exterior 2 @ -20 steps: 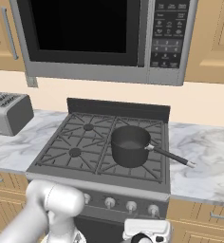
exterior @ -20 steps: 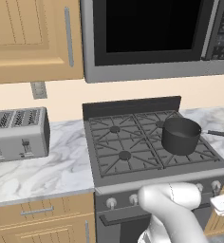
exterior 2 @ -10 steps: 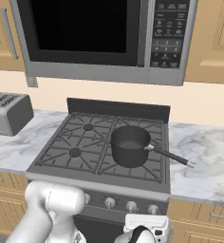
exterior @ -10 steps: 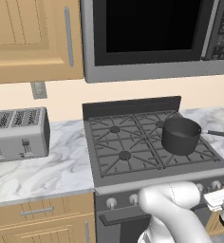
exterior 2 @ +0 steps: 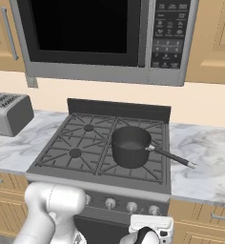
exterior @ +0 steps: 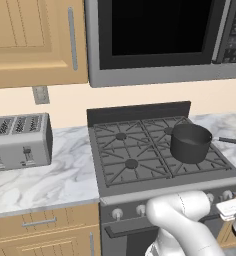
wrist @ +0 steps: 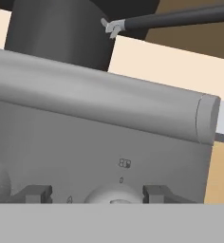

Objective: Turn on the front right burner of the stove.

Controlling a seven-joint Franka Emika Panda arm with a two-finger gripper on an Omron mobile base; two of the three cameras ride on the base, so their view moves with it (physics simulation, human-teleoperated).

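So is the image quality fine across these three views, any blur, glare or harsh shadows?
Left and right base views: even flat lighting, sharp, the pot casting hardly any shadow on the stove. Hand view: very close, the knob soft-edged, cropped at the bottom.

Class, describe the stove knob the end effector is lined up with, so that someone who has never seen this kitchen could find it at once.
Start at the stove under the microwave, the one with a dark pot on its right side. Along its front panel runs a row of small silver knobs. The knob is the last one at the right end, nearest the panel's corner, sitting between the end effector fingertips in the hand view.
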